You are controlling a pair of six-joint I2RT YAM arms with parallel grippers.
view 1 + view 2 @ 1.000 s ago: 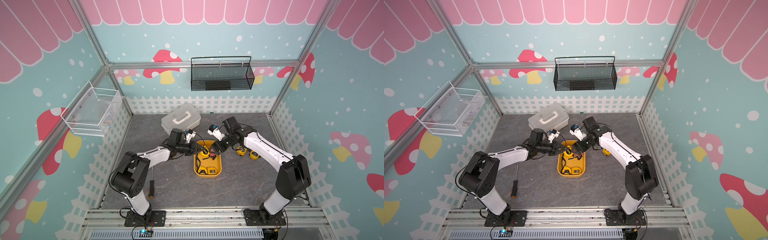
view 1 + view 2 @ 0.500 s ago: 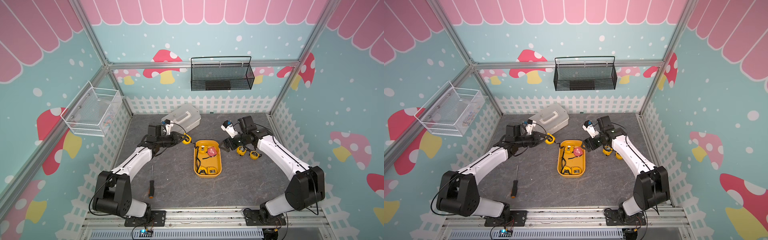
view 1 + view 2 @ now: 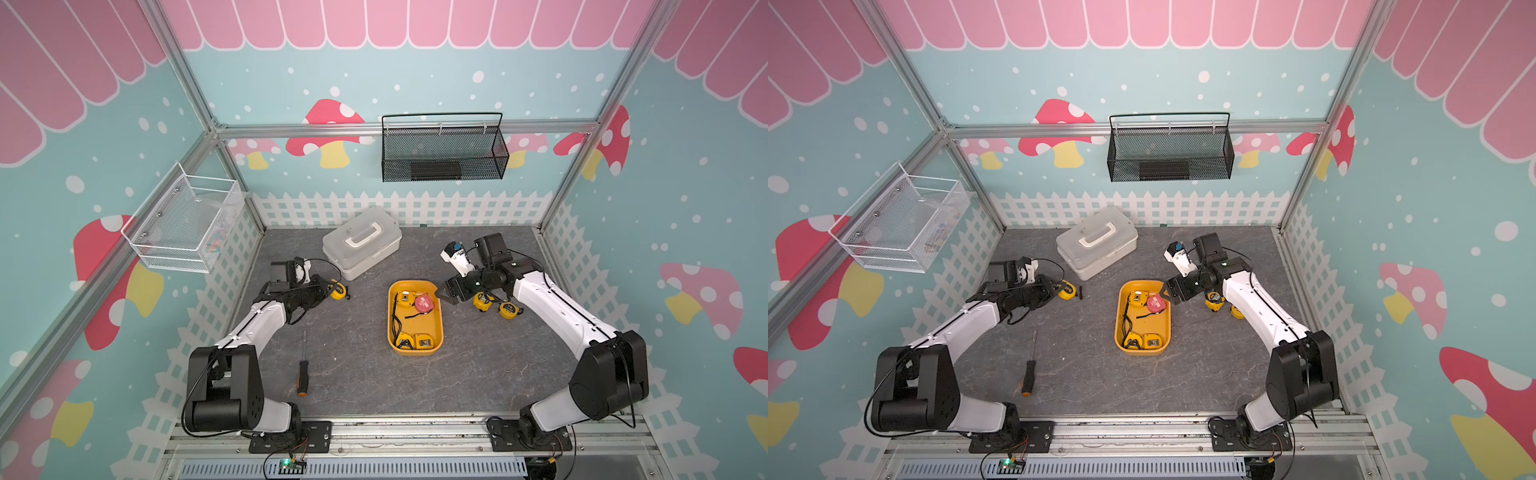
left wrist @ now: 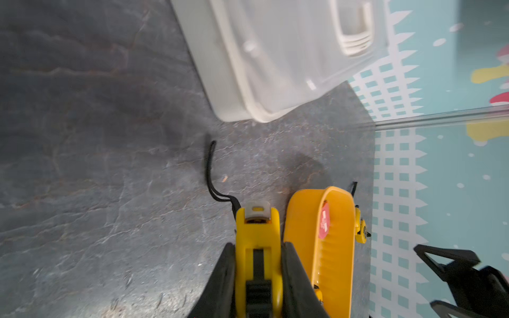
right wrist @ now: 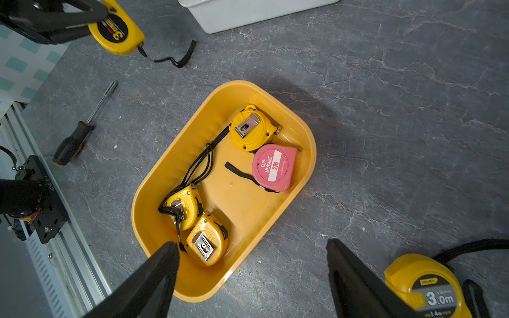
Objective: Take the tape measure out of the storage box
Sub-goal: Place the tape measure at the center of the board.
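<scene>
**Tangled straps may snag**

Your left gripper (image 4: 258,256) clamps a yellow tape measure (image 4: 257,228) low over the tabletop (image 3: 357,374), well outside the storage box (image 5: 308,143). Your right gripper (image 5: 252,246) gapes wide by the box. The tangled straps (image 5: 198,165) inside could drag two out.

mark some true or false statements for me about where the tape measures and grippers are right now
1. The left gripper is shut on a yellow tape measure outside the storage box. True.
2. The right gripper holds the pink tape measure. False: it is open and empty, and the pink tape measure lies in the storage box.
3. The storage box holds four tape measures. True: three yellow, one pink.
4. The screwdriver lies inside the storage box. False: it lies on the table, apart from the box.
</scene>
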